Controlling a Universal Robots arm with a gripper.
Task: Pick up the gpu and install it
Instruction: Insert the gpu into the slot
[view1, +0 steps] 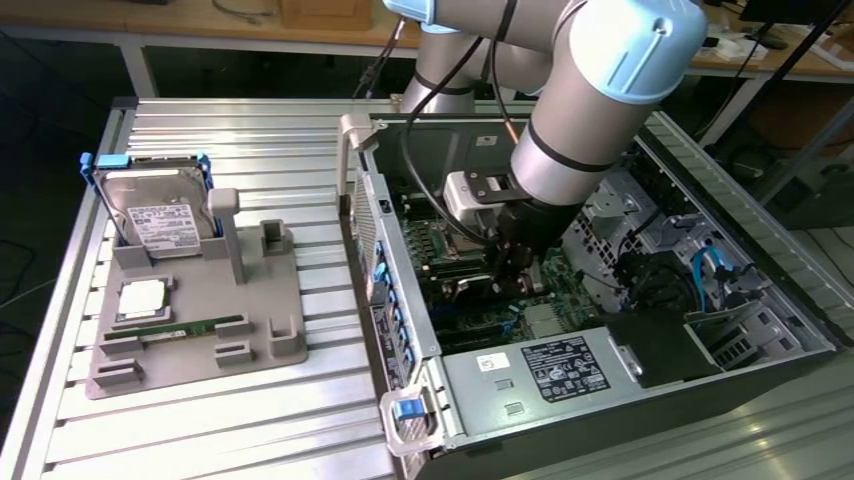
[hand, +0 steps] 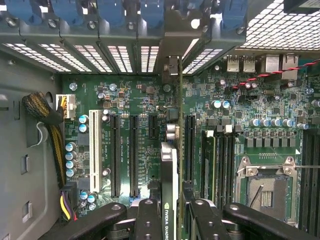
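Ribbed metal counter (view1: 200, 420) bearing open computer case (view1: 363, 200). Item: gpu (hand: 169, 175), edge-on over motherboard (hand: 130, 100) slots, pinched by pincer (hand: 172, 215). Step, judged: installation; pick-up done, card apparently unseated. Requirement: card edge square over slot, bracket toward rear grille.

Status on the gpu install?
Gripper shut on the gpu, inside the case. Card held edge-on over the motherboard, bracket toward the rear slot covers. Seated or not: can't tell. Nothing seen blocking.
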